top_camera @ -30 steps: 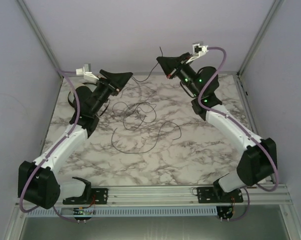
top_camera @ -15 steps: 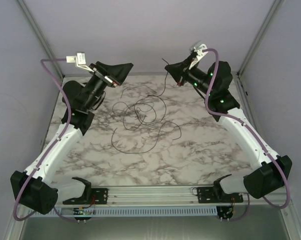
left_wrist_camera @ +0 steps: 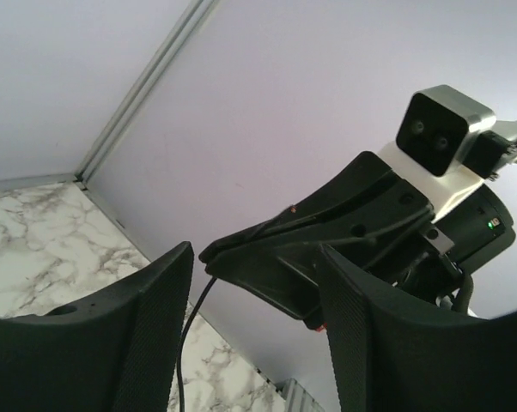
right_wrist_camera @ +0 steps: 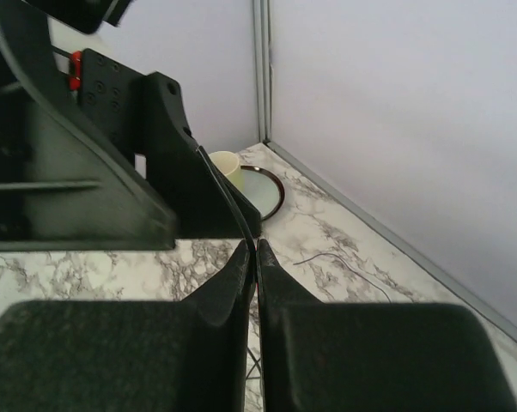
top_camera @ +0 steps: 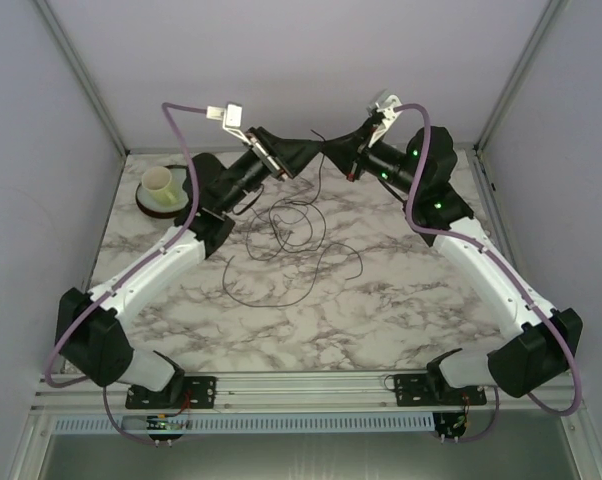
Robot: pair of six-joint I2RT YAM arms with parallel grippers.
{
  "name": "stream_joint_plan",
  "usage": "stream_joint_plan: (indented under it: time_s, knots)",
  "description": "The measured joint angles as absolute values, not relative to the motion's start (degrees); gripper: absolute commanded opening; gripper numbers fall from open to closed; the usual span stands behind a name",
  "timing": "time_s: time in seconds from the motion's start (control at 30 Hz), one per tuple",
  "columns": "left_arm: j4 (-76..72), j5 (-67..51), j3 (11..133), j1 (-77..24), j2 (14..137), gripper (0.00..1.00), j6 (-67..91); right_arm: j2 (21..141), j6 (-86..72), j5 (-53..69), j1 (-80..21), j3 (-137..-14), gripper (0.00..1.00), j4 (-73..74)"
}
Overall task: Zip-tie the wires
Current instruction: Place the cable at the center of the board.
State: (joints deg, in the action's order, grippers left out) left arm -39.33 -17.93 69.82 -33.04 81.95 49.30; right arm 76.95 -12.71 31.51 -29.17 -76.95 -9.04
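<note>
The wires (top_camera: 281,225) lie as a loose tangle of thin dark loops on the marble table (top_camera: 381,300). One strand (top_camera: 318,185) rises from the tangle to my right gripper (top_camera: 330,150), which is shut on it high above the back of the table. The right wrist view shows that strand (right_wrist_camera: 228,197) pinched between the closed jaws of the right gripper (right_wrist_camera: 256,245). My left gripper (top_camera: 307,153) is open and meets the right one tip to tip. In the left wrist view the strand (left_wrist_camera: 190,326) hangs from the right gripper's tip (left_wrist_camera: 209,255) between the left gripper's (left_wrist_camera: 254,257) spread fingers, touching neither.
A pale cup (top_camera: 160,183) stands on a dark-rimmed plate (top_camera: 147,204) in the back left corner, also in the right wrist view as cup (right_wrist_camera: 227,163) and plate (right_wrist_camera: 271,196). Lilac walls and metal frame posts (top_camera: 81,75) enclose the table on three sides.
The left arm swung right and up until its gripper met the right gripper's tip, uncovering the cup and plate. The right gripper shifted slightly toward the front of the table, still shut on the strand.
</note>
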Motion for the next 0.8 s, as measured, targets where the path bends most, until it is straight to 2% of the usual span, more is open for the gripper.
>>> stream_joint_plan:
  time_s: [0.27,0.47,0.63,0.8]
  knots:
    - [-39.7,-16.5,74.3,-35.0,86.6,0.43,48.2,77.0,-13.1,31.7,-29.5,-76.8,0.0,-9.7]
    - [-40.2,-15.6,74.7,-35.7,86.7,0.26,47.6,77.0,-13.1,31.6,-29.5,-75.4,0.0,-9.8]
    - [-40.1,-15.1,76.3,-36.1,87.5,0.0,46.7,77.0,-13.1,31.2,-29.5,-75.0,0.0,-9.9]
    - [-39.6,-14.4,76.8,-36.1,87.9,0.0,45.5,77.0,-13.3,30.3,-29.5,-74.7,0.0,-10.1]
